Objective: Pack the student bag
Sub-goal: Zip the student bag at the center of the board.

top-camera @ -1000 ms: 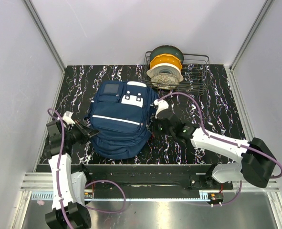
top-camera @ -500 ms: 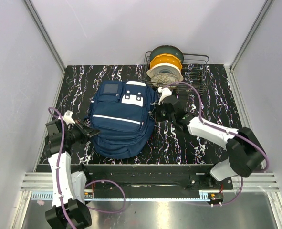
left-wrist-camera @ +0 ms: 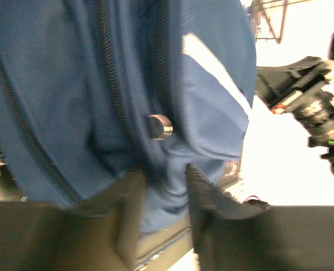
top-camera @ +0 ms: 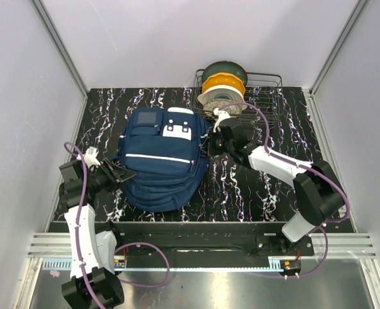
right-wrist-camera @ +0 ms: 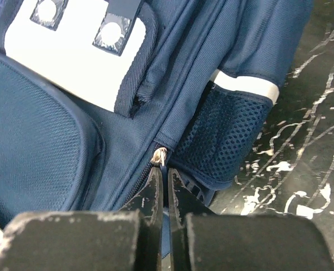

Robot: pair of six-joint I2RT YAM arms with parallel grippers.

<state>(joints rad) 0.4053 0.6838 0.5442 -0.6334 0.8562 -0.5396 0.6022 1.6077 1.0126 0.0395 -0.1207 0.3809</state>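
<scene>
**Student bag (top-camera: 161, 161) held from both sides; right arm has shifted since a second ago.**

From the top view I log the navy bag flat on the black marbled table (top-camera: 241, 187), left of centre, with the wire basket (top-camera: 267, 96) just beyond its upper-right corner. The left gripper (top-camera: 117, 172) sits at the bag's lower-left edge, much where it was; its wrist camera shows a fold of blue fabric clamped between the two fingers (left-wrist-camera: 127, 220). The right gripper (top-camera: 213, 143) has travelled up the frame along the bag's right side and now rests near the upper-right corner. Its wrist view shows the jaws closed to a thin slit, with the metal zipper pull (right-wrist-camera: 159, 156) pinched at their tips. The bag has nudged slightly toward the upper left.
</scene>
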